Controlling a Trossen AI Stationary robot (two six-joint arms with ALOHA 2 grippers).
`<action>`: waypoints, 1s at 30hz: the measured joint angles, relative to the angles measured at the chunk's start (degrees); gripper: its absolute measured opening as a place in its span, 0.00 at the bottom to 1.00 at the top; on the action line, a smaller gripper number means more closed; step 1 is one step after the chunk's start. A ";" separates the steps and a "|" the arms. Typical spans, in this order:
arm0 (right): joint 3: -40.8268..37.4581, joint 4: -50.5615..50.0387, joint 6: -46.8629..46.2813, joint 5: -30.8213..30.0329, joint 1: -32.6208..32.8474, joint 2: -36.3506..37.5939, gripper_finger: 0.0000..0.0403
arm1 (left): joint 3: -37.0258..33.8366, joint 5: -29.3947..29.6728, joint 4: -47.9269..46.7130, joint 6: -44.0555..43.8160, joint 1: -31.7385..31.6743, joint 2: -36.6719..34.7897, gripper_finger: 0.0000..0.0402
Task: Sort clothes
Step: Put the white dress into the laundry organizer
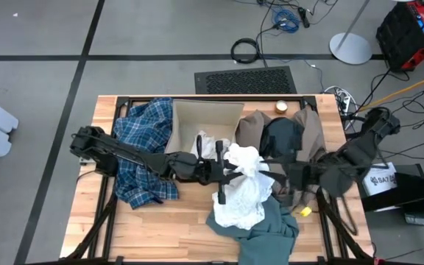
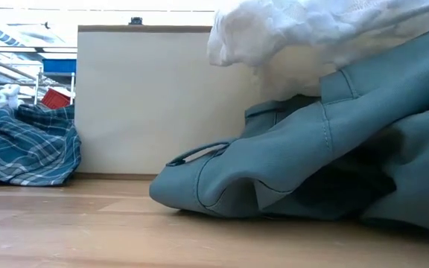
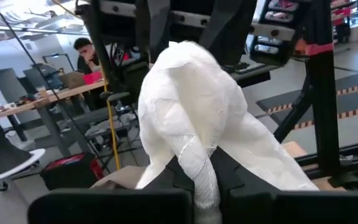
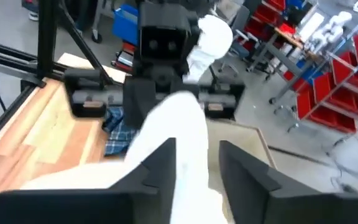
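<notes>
Just beside the cardboard box [image 1: 205, 121], the left claw [image 1: 230, 171] pinches the soft, light white garment [image 1: 243, 184] at a bunched fold, while the right claw [image 4: 196, 163] stands loosened around it.

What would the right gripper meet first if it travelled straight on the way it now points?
Probably the white garment lying between its fingers, with the left gripper facing it just beyond. The right gripper points across the table at that arm; exact depth is hard to judge.
</notes>
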State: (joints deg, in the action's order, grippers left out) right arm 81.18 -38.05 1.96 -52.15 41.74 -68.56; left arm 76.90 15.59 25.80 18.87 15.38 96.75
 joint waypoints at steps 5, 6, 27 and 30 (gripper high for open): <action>0.73 -5.69 -11.18 -0.46 3.60 1.99 0.36 | 0.37 -0.10 0.97 0.07 0.56 -3.40 0.03; 0.73 -6.71 -13.17 -0.47 3.99 2.23 0.36 | 0.62 -0.23 0.84 0.07 0.81 -4.35 0.03; -3.16 -26.85 -35.73 -0.62 5.37 -1.74 0.35 | 27.86 6.78 -6.08 25.05 -8.39 -10.78 0.05; -3.47 -27.69 -35.78 -0.85 5.35 -1.59 0.35 | 31.37 7.13 -8.49 25.03 -11.94 -10.80 0.05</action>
State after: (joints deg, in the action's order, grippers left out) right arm 77.71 -65.74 -33.82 -53.00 47.09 -70.15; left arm 108.27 22.72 17.31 43.89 3.44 85.95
